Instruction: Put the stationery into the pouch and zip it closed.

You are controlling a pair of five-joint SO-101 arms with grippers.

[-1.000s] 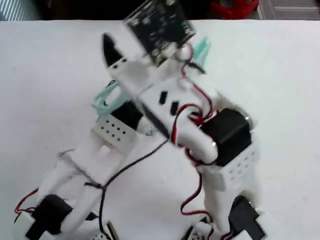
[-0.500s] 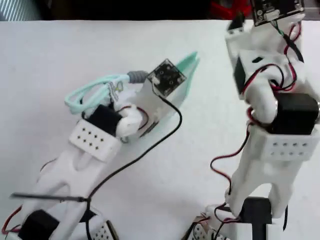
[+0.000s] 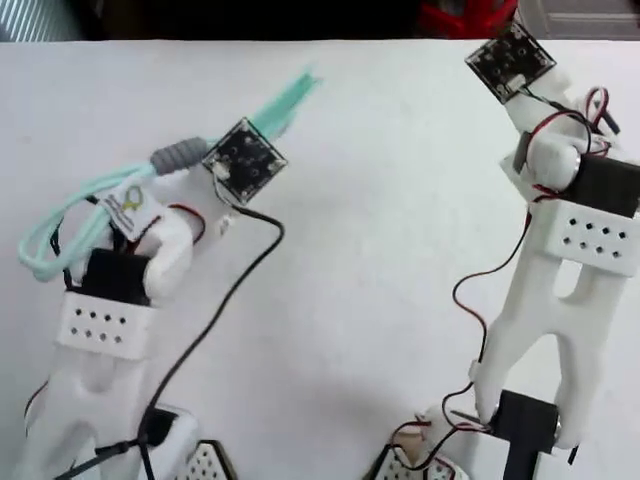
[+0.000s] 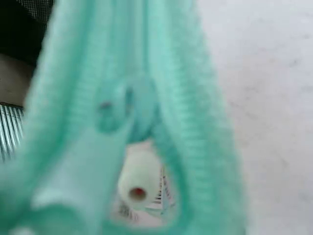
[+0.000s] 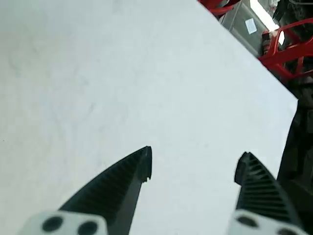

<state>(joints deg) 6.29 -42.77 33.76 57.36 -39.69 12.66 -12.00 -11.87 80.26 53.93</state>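
One pouch in the left claw, the right claw free

Two arms stand at the white counter. The left claw holds the single mint-green pouch, whose tip juts past the arm's camera board while its loop end trails back beside the arm. One grey ribbed piece lies against the pouch. In the left wrist view the pouch's fabric hangs close, and through a gap in its folds shows one white round-ended item with a red dot; whether it sits inside the pouch I cannot tell. The right claw is well apart from the pouch, its two black fingers spread wide over bare counter.
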